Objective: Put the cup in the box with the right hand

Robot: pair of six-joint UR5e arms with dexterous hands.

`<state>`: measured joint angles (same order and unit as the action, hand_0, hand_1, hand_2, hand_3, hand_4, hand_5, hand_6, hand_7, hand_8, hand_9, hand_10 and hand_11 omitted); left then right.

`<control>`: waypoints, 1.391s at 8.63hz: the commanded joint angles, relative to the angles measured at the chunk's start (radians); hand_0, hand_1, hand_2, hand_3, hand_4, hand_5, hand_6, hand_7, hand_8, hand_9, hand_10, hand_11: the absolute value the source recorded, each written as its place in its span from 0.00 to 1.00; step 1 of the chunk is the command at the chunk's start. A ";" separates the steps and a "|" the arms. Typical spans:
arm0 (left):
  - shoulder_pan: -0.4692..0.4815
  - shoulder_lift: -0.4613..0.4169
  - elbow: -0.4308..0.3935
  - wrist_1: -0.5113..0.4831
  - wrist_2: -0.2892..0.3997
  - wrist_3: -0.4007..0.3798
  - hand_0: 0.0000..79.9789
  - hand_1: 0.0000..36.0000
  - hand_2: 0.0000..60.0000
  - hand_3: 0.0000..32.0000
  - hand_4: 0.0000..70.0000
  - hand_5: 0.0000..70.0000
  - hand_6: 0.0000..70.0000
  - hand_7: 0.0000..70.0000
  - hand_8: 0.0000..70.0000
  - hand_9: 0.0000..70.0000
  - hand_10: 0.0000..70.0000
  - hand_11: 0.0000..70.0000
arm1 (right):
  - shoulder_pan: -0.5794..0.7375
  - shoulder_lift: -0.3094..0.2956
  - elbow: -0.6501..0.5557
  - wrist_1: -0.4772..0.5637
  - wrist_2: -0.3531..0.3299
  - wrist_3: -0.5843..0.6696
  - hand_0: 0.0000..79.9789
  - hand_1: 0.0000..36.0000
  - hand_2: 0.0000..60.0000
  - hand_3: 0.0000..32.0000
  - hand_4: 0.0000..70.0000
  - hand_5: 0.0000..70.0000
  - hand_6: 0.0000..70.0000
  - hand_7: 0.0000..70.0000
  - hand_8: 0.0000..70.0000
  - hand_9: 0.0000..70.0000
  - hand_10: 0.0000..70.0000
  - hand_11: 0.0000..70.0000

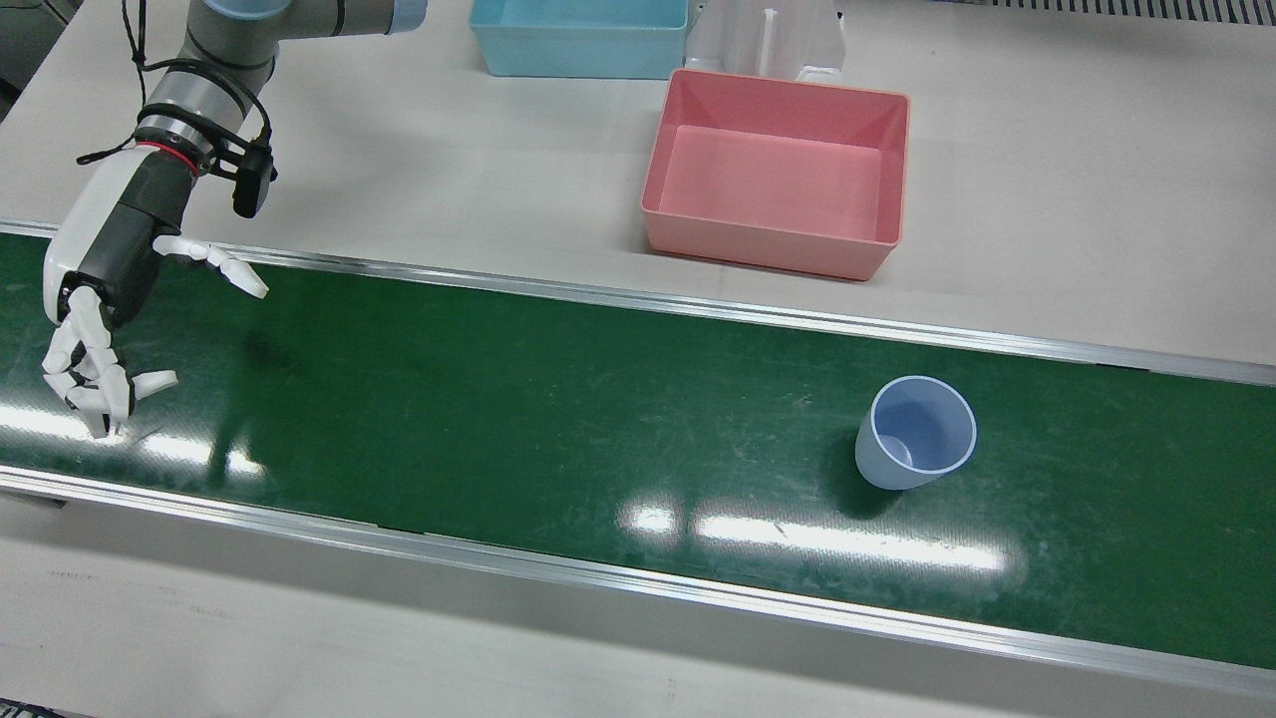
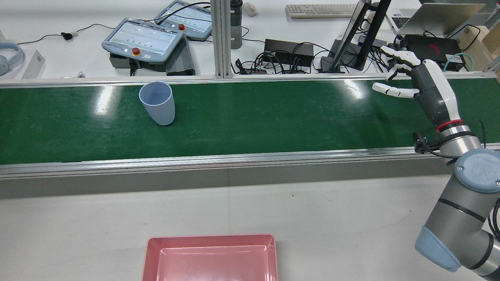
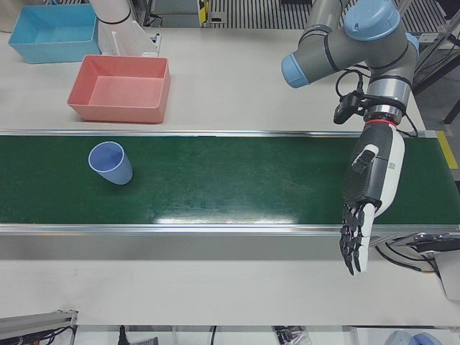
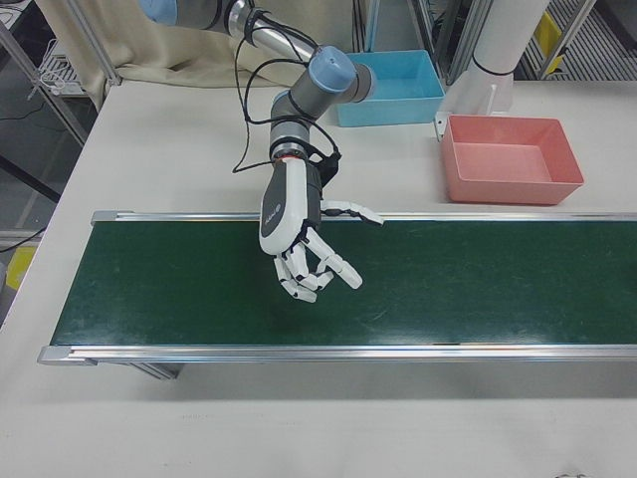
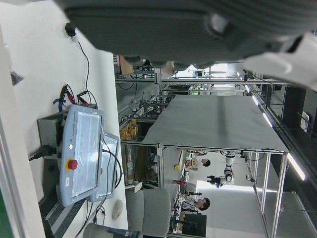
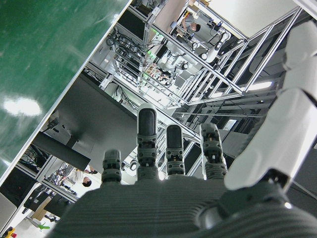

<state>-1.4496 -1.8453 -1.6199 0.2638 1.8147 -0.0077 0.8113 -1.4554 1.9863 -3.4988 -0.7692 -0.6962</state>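
Observation:
A light blue cup point(image 1: 917, 434) stands upright on the green belt; it also shows in the rear view point(image 2: 157, 102) and the left-front view point(image 3: 110, 164). The empty pink box point(image 1: 768, 249) sits on the table beside the belt, on the robot's side, also in the rear view point(image 2: 211, 239), left-front view point(image 3: 118, 111) and right-front view point(image 4: 513, 189). My right hand point(image 1: 110, 269) point(image 2: 425, 91) point(image 4: 294, 224) is open and empty above the belt, far from the cup. My left hand point(image 3: 370, 187) is open and empty beyond the cup's other side, fingers pointing nearly sideways.
A blue box point(image 1: 578, 45) and a white pedestal point(image 1: 768, 40) stand behind the pink box. Metal rails point(image 1: 638, 578) edge the belt. Teach pendants point(image 2: 144, 39), cables and monitors lie on the desk across the belt.

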 commanded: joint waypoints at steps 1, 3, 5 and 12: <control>0.000 0.000 0.000 0.000 0.000 0.000 0.00 0.00 0.00 0.00 0.00 0.00 0.00 0.00 0.00 0.00 0.00 0.00 | -0.003 0.000 0.020 0.001 -0.007 0.001 0.57 0.54 0.39 0.00 0.00 0.06 0.00 0.00 0.00 0.00 0.00 0.00; 0.000 0.000 0.000 0.000 0.000 0.000 0.00 0.00 0.00 0.00 0.00 0.00 0.00 0.00 0.00 0.00 0.00 0.00 | -0.001 0.000 0.026 0.000 -0.005 0.000 0.70 0.96 0.66 0.00 0.00 0.12 0.00 0.00 0.00 0.00 0.00 0.00; 0.000 0.000 0.000 0.000 0.000 0.000 0.00 0.00 0.00 0.00 0.00 0.00 0.00 0.00 0.00 0.00 0.00 0.00 | 0.002 -0.002 0.028 0.000 -0.005 0.000 1.00 1.00 0.31 0.00 0.00 0.26 0.03 0.00 0.02 0.03 0.00 0.09; 0.000 0.000 0.000 0.000 0.000 0.000 0.00 0.00 0.00 0.00 0.00 0.00 0.00 0.00 0.00 0.00 0.00 0.00 | -0.011 -0.085 0.026 0.130 0.008 0.011 0.43 0.35 0.33 0.00 0.00 0.04 0.00 0.00 0.00 0.01 0.00 0.00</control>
<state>-1.4496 -1.8453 -1.6199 0.2639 1.8147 -0.0077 0.8041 -1.5060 2.0153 -3.4306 -0.7632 -0.6848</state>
